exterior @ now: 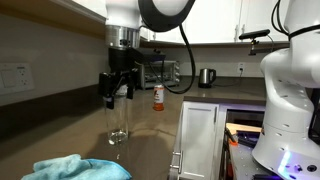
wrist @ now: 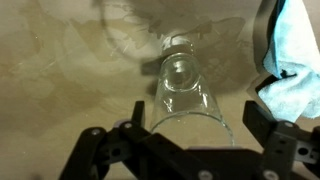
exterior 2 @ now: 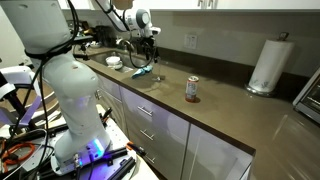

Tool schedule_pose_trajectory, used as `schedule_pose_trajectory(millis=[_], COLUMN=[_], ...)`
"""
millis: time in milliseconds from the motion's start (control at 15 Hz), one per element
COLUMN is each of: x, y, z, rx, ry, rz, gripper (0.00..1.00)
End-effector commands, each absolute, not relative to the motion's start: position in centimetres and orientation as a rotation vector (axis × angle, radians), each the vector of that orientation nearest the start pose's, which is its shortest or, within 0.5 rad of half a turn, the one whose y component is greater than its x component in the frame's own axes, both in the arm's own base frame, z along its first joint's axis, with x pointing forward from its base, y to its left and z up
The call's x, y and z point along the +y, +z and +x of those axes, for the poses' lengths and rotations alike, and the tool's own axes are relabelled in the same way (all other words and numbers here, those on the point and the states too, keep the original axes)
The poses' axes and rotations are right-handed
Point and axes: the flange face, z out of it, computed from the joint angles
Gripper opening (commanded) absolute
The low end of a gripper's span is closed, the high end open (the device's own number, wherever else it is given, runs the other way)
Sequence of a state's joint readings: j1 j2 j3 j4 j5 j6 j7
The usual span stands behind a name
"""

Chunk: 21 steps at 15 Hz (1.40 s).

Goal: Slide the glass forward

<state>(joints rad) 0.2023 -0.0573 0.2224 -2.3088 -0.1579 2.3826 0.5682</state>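
The glass (exterior: 118,122) is tall and clear and stands upright on the brown counter, near the front. In the wrist view I look down into the glass (wrist: 180,85), with its rim between my fingers. My gripper (exterior: 118,92) hangs straight above the glass and is open. In the wrist view the gripper (wrist: 195,122) has one finger on each side of the rim, with a gap on both sides. In an exterior view the gripper (exterior 2: 148,52) is at the far end of the counter, and the glass is too faint to make out there.
A blue cloth (exterior: 75,168) lies just beside the glass, and it also shows in the wrist view (wrist: 296,60). A small orange-labelled can (exterior: 157,97) stands farther back. A toaster oven (exterior: 160,72) and a kettle (exterior: 205,77) are by the wall. A paper towel roll (exterior 2: 268,65) stands on the counter.
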Motion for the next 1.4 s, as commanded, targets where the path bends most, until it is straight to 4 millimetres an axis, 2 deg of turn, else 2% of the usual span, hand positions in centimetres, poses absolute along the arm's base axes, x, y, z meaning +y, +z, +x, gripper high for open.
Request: schedule_pose_trajectory(millis=[0,1333], x=[20.8,21.8], y=[38.8,41.0], z=[46.0,44.7], rx=[0.098,0.101], ry=[-0.262,-0.290], rz=[-3.180,-3.183], gripper=[1.00,1.00])
